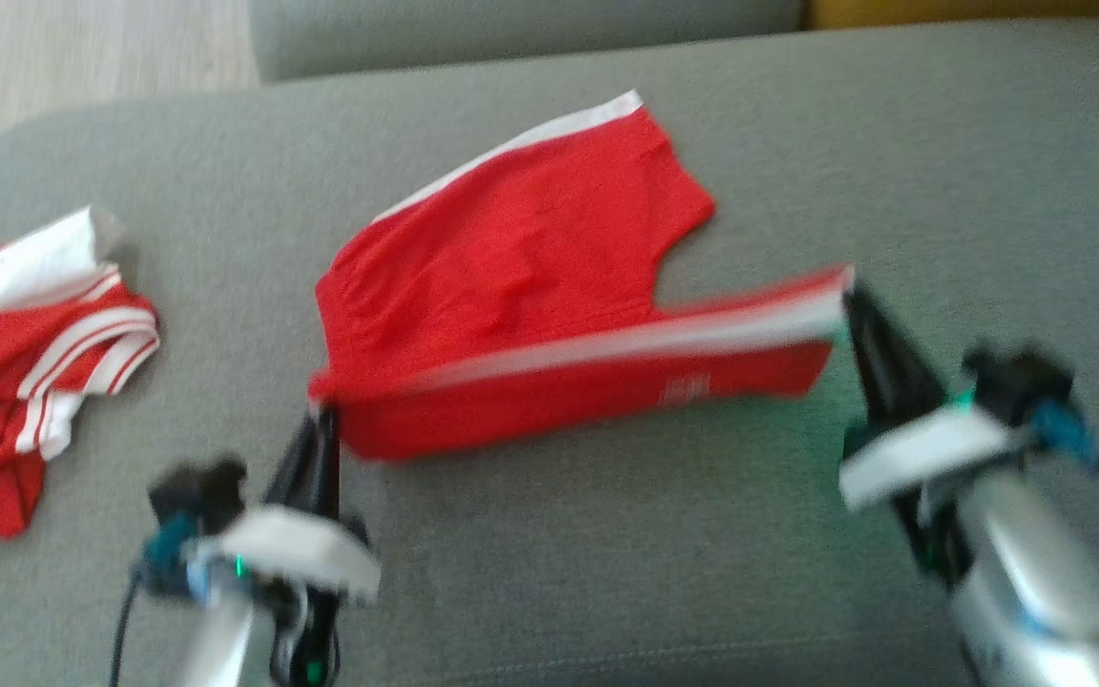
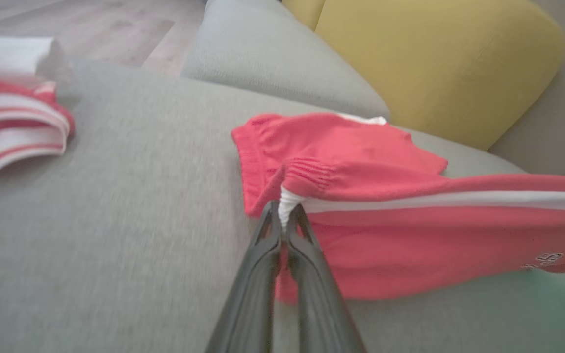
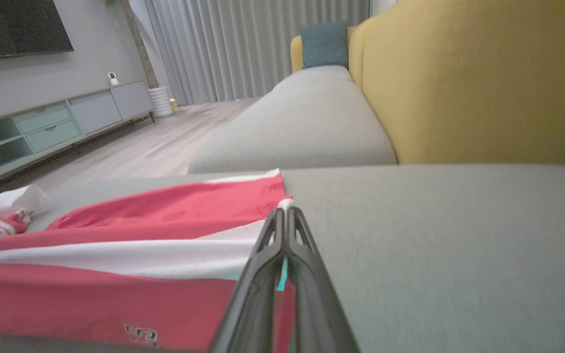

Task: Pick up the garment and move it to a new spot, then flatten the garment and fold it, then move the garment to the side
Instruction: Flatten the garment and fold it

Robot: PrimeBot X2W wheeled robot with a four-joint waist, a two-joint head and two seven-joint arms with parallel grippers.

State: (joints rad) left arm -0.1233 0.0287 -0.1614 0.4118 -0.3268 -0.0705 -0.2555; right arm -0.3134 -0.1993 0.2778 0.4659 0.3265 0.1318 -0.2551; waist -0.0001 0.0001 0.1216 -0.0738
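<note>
The garment (image 1: 521, 258) is a pair of red shorts with white side stripes, spread on the grey sofa seat (image 1: 607, 553). Its near leg is lifted and stretched taut between my two grippers. My left gripper (image 1: 321, 412) is shut on the waistband corner, where white fabric shows between the tips (image 2: 285, 206) in the left wrist view. At the other end my right gripper (image 1: 847, 298) is shut on the hem corner of the same leg (image 3: 282, 208). The far leg of the garment (image 2: 341, 142) lies flat on the cushion behind the raised edge.
A second red and white striped piece of clothing (image 1: 25, 363) lies crumpled at the seat's left edge. A yellow backrest (image 2: 434, 63) rises behind the seat, and another grey cushion (image 3: 302, 127) extends beyond. Wooden floor (image 3: 130, 147) lies past the left side.
</note>
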